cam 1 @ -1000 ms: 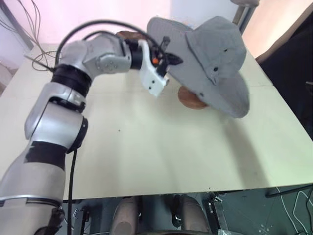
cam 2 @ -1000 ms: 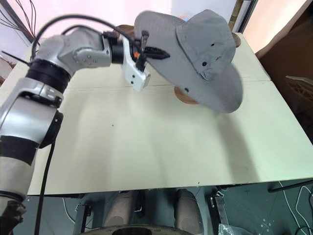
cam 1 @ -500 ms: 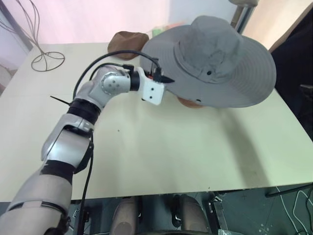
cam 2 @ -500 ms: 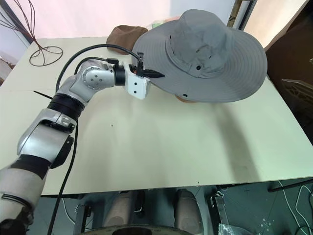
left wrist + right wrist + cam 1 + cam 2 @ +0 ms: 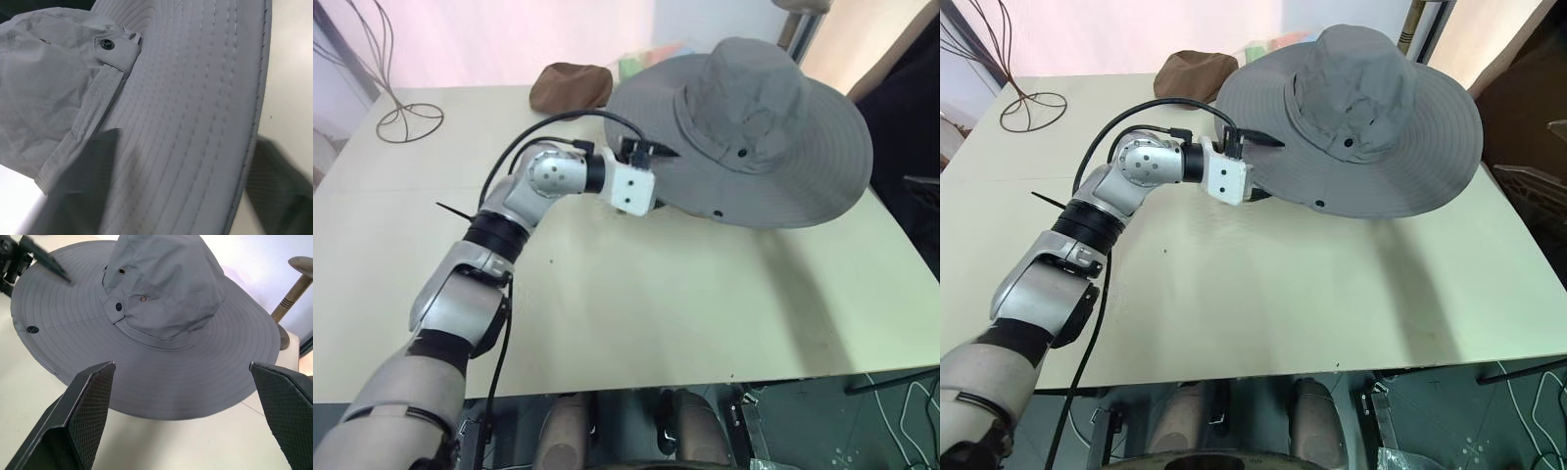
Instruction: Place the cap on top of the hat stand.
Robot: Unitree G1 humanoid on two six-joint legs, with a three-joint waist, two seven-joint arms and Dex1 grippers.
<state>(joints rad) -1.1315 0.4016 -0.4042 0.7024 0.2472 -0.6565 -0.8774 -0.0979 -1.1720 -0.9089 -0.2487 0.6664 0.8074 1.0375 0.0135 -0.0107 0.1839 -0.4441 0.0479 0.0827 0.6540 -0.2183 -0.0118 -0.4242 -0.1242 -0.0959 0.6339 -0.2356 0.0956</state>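
**Cap sits over the stand, left hand at the brim edge**

Pale table fills the scene, with a pink-lit wall behind it. At its far right the cap sits level, crown up, its wide brim spread all round and held clear of the table. The hat stand beneath it is hidden by the brim, so I judge from the raised, even sit of the cap that it rests on the stand's top disc.

The left hand is at the near-left edge of the brim. In the left wrist view its 2 fingers stand apart on either side of the brim edge, which runs between them; whether either pad touches the fabric I cannot tell, but the jaws are spread, not pinching. The right hand hangs well back from the cap, its 2 fingers wide apart and holding nothing.

A small brown cap lies at the far edge of the table, and a thin wire stand stands at the far-left corner.

The placing looks essentially done. What is left, as I judge it, is to draw the left hand away without dragging the brim, and to see that the cap sits centred.
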